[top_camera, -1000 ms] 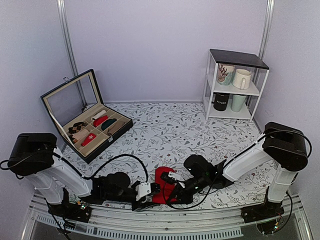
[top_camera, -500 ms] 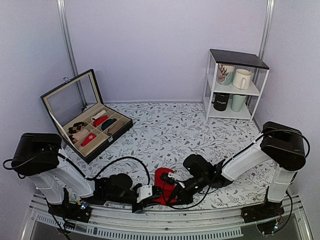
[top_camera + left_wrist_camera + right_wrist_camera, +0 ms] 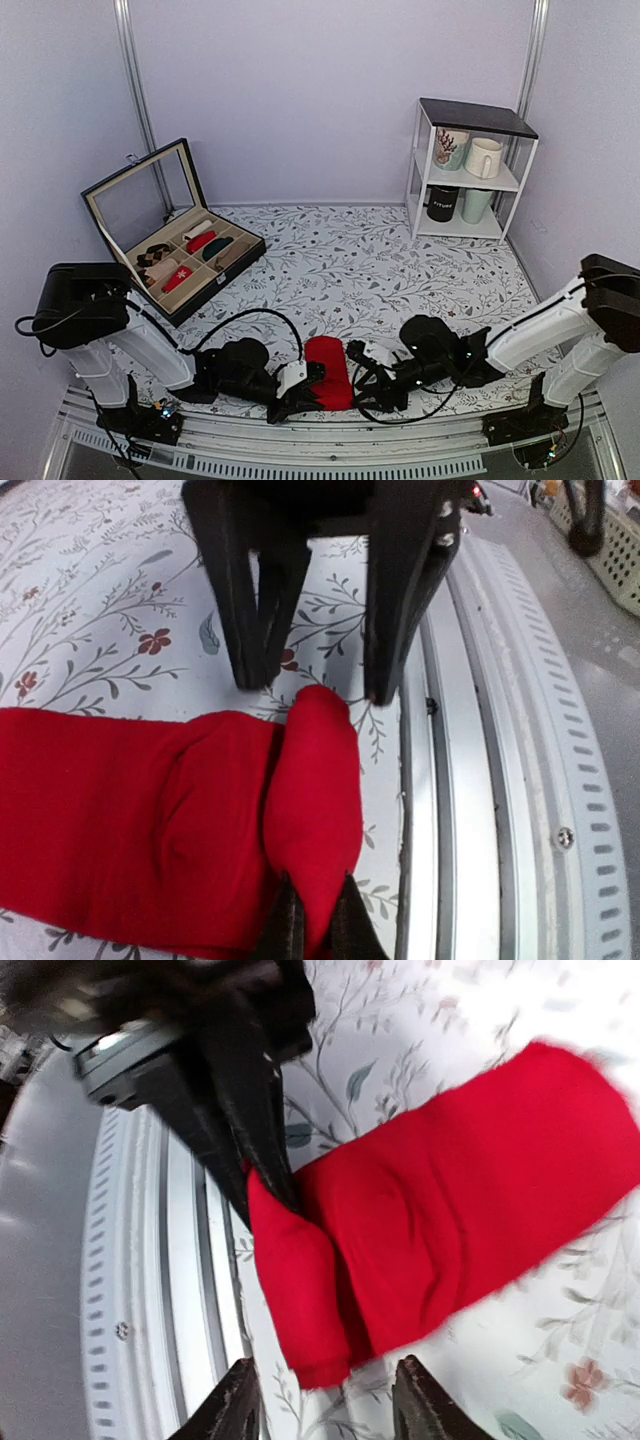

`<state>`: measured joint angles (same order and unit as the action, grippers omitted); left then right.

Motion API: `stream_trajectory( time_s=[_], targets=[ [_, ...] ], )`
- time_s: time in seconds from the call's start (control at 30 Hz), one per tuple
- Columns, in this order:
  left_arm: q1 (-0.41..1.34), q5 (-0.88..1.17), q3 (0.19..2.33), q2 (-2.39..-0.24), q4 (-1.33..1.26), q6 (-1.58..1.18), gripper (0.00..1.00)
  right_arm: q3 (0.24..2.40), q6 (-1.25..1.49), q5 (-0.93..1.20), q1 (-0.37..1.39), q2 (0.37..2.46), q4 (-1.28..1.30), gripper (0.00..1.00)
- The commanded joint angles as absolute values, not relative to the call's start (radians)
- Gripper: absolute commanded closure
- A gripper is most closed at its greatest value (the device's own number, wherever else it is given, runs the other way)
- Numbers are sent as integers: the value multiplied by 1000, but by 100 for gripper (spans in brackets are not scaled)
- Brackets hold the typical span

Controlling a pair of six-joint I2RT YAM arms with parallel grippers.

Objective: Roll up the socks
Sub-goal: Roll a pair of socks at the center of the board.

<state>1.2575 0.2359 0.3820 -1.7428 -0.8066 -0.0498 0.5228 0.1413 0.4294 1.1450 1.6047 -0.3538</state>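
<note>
Left claw clamps a fold of the socks — right claw apart, beside — rail close.

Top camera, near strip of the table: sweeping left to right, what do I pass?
left arm → left gripper, pinching the edge of the fabric → socks → right gripper, fingers apart → right arm

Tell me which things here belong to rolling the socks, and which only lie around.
Job: red socks, left gripper shut on their folded end, right gripper open.
Lying about: box with sock rolls, shelf with mugs.
</note>
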Motion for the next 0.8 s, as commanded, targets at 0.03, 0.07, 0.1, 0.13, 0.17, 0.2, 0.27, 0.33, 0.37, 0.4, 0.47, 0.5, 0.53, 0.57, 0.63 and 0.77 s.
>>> stream_trajectory(
  time_s=[0.03,0.07,0.1,0.13,0.17,0.2,0.27,0.33,0.37,0.4,0.47,0.5,0.53,0.57,0.63,0.77],
  targets=[
    [1197,383,370,-1815,-736,-187,100,362,-119,27,1279,1436,-627,51],
    [1188,404,373,-1825,-727,-208,100,362,-145,-2,1299,1447,-629,51],
    [1179,421,375,-1834,-720,-227,100,369,-171,-29,1311,1463,-628,51],
    [1172,434,377,-1844,-717,-241,100,375,-185,-47,1327,1482,-629,51],
    [1168,446,377,-1854,-713,-253,100,382,-213,-71,1347,1498,-629,51],
    [1165,454,378,-1867,-709,-263,100,392,-235,-89,1364,1517,-627,51],
    [1161,463,379,-1882,-710,-280,100,414,-269,-112,1392,1555,-626,50],
    [1157,471,379,-1892,-713,-293,100,436,-290,-131,1411,1596,-621,50],
    [1157,472,379,-1895,-712,-296,100,446,-298,-133,1417,1615,-617,50],
    [1157,472,380,-1897,-712,-297,100,452,-300,-134,1421,1631,-614,50],
    [1156,474,380,-1898,-710,-299,100,462,-298,-119,1426,1652,-612,51],
    [1156,474,381,-1898,-707,-299,100,466,-294,-117,1429,1661,-612,52],
    [1155,474,381,-1899,-706,-299,100,468,-290,-119,1432,1669,-611,52],
    [1154,475,382,-1900,-705,-298,100,472,-285,-125,1434,1677,-606,54],
    [1153,480,383,-1907,-704,-299,100,480,-275,-138,1436,1694,-590,59],
    [1153,482,383,-1906,-711,-298,100,509,-243,-143,1436,1720,-528,76]
  ],
)
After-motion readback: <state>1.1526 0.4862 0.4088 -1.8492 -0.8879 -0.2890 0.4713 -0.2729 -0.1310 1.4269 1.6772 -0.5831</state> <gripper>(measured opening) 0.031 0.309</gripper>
